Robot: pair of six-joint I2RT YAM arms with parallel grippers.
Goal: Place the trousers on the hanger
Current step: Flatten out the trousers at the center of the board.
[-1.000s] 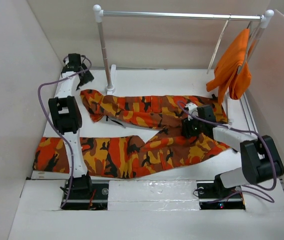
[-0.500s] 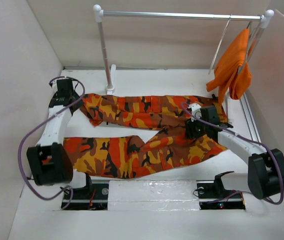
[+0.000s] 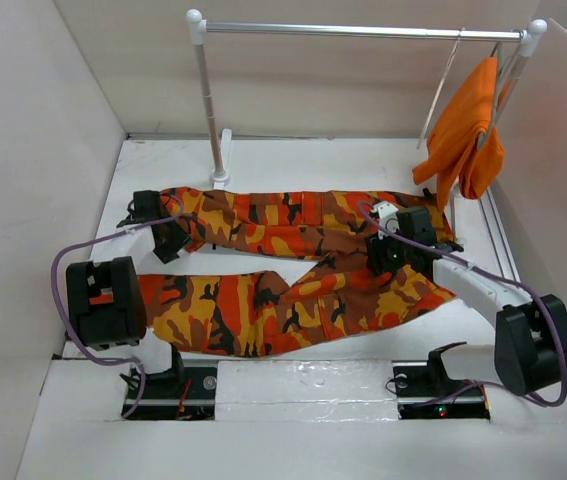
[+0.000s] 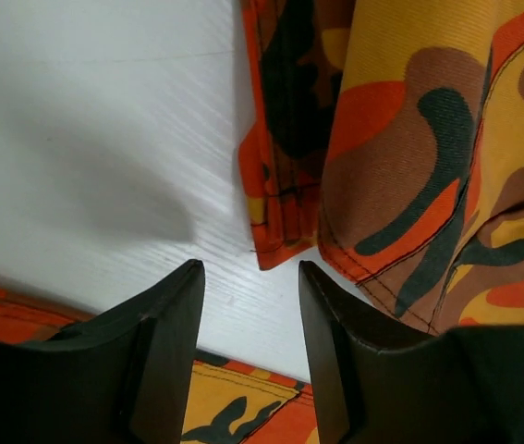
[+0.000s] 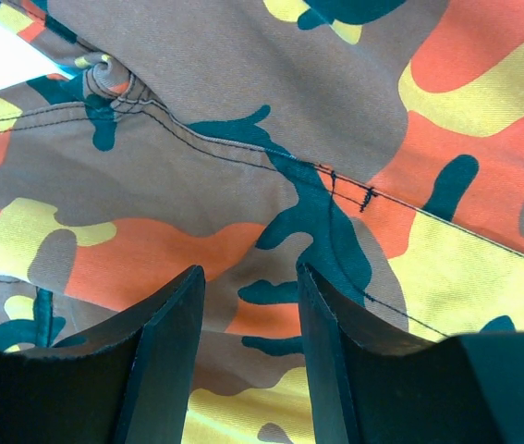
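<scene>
The camouflage trousers point(image 3: 293, 270) lie flat on the white table, both legs stretched to the left. My left gripper point(image 3: 170, 243) is low at the hem end of the far leg. In the left wrist view this gripper point(image 4: 249, 277) is open over bare table, with the hem point(image 4: 275, 231) just ahead of its fingertips. My right gripper point(image 3: 381, 262) hovers over the trousers' upper part near the waist. It point(image 5: 248, 277) is open too, with flat cloth point(image 5: 271, 185) below and nothing pinched. The thin pale hanger point(image 3: 441, 88) hangs slanted from the rail at the back right.
A silver rail point(image 3: 363, 31) on white posts point(image 3: 210, 110) spans the back. A plain orange garment point(image 3: 468, 130) hangs at its right end beside the hanger. White walls close in left, right and behind. My left arm's elbow point(image 3: 103, 300) covers the near leg's end.
My left arm swung from the far back left corner down to the far leg's hem, and its jaws narrowed. The right gripper stayed over the trousers while its elbow shifted right.
</scene>
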